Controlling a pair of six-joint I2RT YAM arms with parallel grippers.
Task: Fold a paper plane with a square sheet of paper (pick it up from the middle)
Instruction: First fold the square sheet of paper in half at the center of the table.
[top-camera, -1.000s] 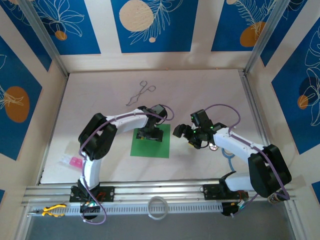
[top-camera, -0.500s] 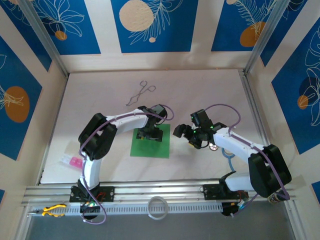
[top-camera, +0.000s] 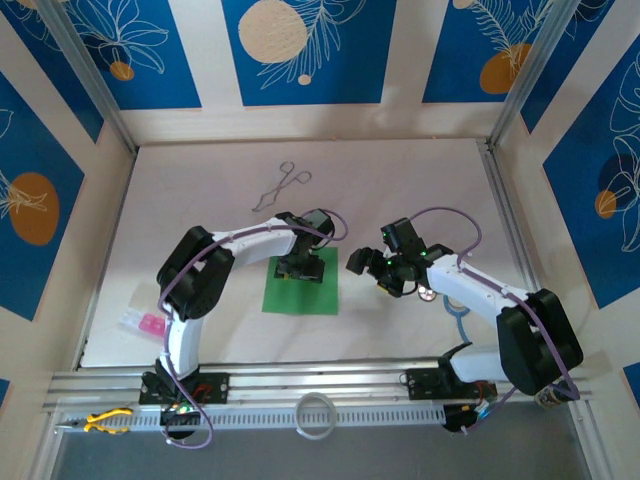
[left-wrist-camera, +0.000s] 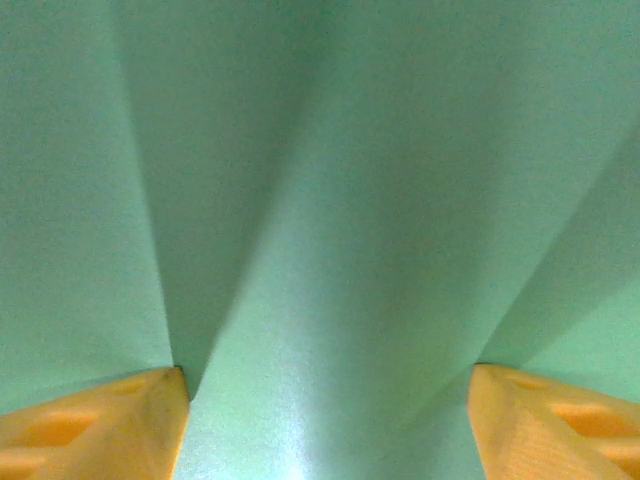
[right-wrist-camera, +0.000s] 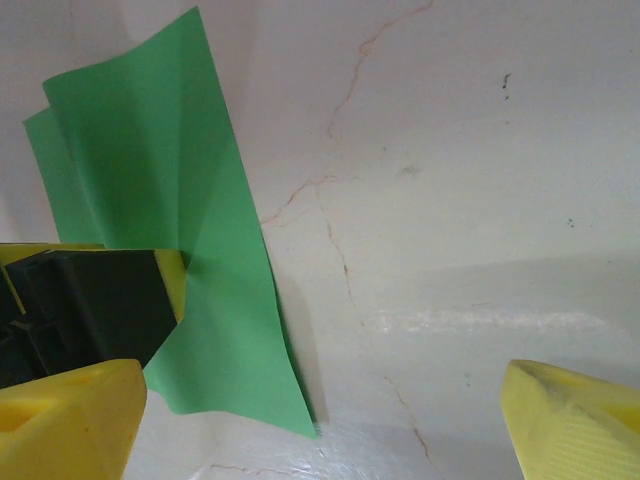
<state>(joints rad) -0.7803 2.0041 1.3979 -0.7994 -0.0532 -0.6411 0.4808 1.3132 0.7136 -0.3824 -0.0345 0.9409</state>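
Note:
The square sheet of paper (top-camera: 300, 292) is bright green and lies in the middle of the white table. My left gripper (top-camera: 302, 268) points straight down onto its far half. In the left wrist view the paper (left-wrist-camera: 330, 200) rises as a soft ridge between the two yellow fingertips (left-wrist-camera: 110, 425), which press on it far apart; the left gripper (left-wrist-camera: 328, 425) is closing. My right gripper (top-camera: 365, 262) hovers open just right of the sheet. In the right wrist view the paper (right-wrist-camera: 190, 250) lifts at its edge beside the left arm's black and yellow finger (right-wrist-camera: 100, 300), and the right gripper (right-wrist-camera: 320, 420) holds nothing.
Metal forceps (top-camera: 282, 186) lie at the back of the table. A small pink item (top-camera: 150, 324) sits near the left front edge. A white ring (top-camera: 316, 415) and yellow pliers (top-camera: 105, 421) rest on the front rail.
The left jaws have narrowed a little, and the paper between them has buckled upward, drawing its right edge slightly inward. The right gripper has not moved.

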